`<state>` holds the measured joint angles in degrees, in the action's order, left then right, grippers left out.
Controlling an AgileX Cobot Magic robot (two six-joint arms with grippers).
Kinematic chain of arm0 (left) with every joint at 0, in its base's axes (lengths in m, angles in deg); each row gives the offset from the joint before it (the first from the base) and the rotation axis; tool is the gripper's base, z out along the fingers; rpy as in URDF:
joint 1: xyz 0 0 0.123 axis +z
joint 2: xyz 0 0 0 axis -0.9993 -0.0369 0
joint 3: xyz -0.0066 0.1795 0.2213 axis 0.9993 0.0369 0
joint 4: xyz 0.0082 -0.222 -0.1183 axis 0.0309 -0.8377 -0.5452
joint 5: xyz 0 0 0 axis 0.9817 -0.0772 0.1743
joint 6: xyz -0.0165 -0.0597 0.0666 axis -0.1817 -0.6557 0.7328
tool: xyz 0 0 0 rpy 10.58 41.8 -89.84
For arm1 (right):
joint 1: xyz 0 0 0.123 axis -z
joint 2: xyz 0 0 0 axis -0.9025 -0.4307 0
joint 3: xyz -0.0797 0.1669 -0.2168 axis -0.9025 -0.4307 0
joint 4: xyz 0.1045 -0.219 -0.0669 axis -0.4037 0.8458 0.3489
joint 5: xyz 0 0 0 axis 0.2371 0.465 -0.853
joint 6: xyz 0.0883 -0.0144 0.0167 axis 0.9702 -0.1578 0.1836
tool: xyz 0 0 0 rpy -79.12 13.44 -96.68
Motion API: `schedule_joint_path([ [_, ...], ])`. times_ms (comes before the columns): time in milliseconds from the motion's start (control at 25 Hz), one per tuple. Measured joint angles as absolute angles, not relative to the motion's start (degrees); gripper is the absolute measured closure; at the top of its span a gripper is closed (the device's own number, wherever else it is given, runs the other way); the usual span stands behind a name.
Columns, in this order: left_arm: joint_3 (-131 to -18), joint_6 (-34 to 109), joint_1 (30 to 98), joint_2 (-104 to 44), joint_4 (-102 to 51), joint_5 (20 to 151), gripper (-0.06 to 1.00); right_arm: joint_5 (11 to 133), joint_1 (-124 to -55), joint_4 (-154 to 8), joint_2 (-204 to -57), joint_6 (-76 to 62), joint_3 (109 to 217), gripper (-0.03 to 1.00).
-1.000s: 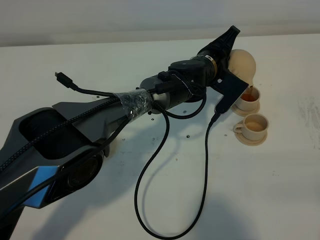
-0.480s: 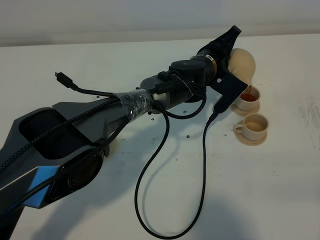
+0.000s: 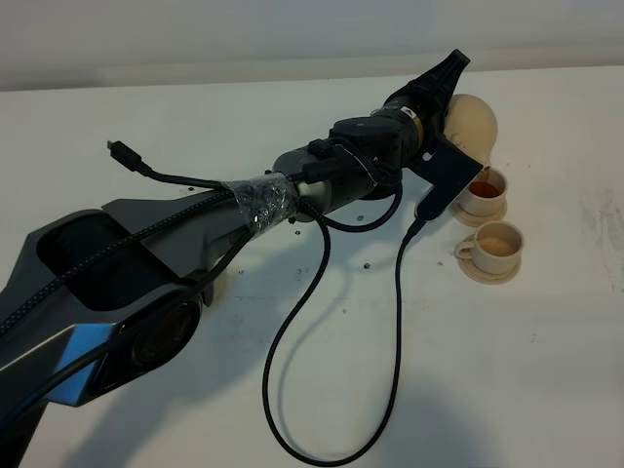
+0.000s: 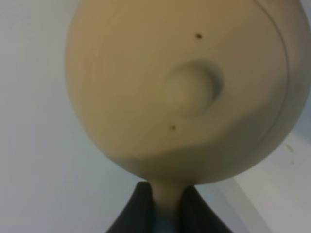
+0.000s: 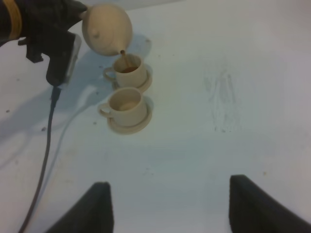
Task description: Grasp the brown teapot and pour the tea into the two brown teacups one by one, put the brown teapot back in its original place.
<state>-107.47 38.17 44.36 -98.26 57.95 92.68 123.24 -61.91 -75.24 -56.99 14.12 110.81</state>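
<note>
Your left claw is clenched on the loop handle of the squat, pale-tan clay teapot, with the handle pinched between its two dark fingers. The teapot hangs tipped, spout down, right above the farther teacup, one of two small pale-beige cylindrical cups with loop handles. A thin reddish-brown stream of tea falls from the spout into it. That cup sits on its small round saucer and shows dark tea inside. The nearer teacup, just beside it on its own saucer, looks to hold pale tea already, so you are most likely on the second pour. Your right claw hangs released and empty above the white counter, well apart from the cups.

Next you need to judge the level in the farther teacup, roll the wrist back until the stream stops, and lift clear of both cups. Then carry the teapot to its wide flat saucer, which I cannot make out here; it may lie under the arm.
</note>
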Motion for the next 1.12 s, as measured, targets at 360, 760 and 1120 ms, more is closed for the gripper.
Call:
schedule_joint_path([
  [360, -107.5, 38.2, 44.4, -98.3, 57.9, 92.7, 0.84, 123.2, -61.9, -75.2, -57.0, 14.1, 110.8, 0.43],
  [760, -107.5, 38.2, 44.4, -98.3, 59.2, 92.7, 0.84, 123.2, -61.9, -75.2, -57.0, 14.1, 110.8, 0.43],
  [1120, -107.5, 38.2, 44.4, -98.3, 60.6, 92.7, 0.84, 123.2, -61.9, -75.2, -57.0, 14.1, 110.8, 0.43],
])
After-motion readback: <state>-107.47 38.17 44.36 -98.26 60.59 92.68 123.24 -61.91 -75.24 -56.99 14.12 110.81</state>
